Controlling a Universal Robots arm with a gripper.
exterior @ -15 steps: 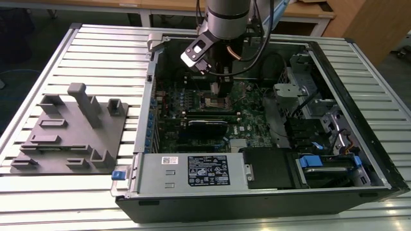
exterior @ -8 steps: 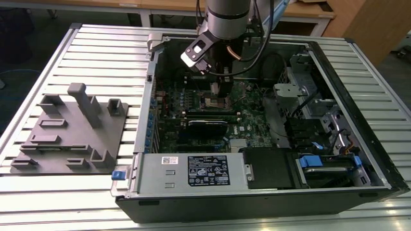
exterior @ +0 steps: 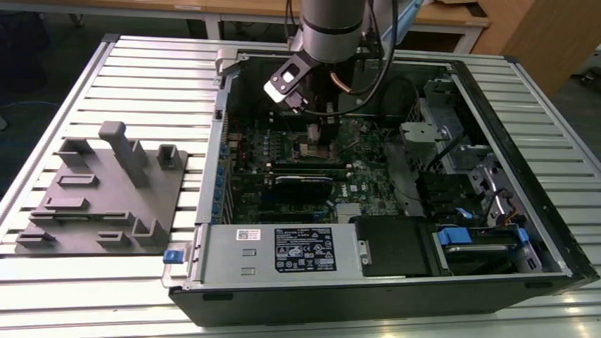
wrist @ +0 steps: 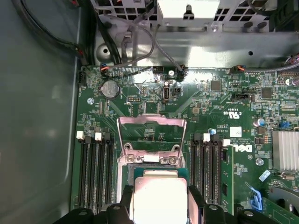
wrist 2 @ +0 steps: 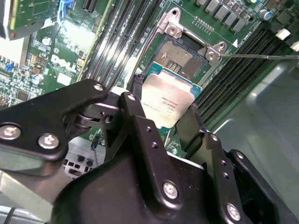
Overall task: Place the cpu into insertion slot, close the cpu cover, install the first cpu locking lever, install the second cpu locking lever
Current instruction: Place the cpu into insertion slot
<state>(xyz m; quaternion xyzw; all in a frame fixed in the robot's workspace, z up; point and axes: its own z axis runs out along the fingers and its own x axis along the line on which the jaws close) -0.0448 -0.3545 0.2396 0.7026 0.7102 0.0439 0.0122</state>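
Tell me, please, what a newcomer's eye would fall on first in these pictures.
The silvery cpu, pinched in the black gripper right at the open insertion slot in the second wrist view. Next, the cpu cover standing raised off the slot in the first wrist view, and the arm reaching into the open computer case in the exterior view.

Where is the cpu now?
In the second wrist view, the cpu is held in the gripper, at the edge of the open insertion slot.

I see pale satin metal on cpu (wrist 2: 170,105) face, green edge. Matt black jaws, shiny screws (wrist 2: 169,189). Bright bare metal on cpu cover (wrist: 149,121). Glossy green circuit board (wrist: 224,100). Dull silver ribbed metal worktop (exterior: 141,77).
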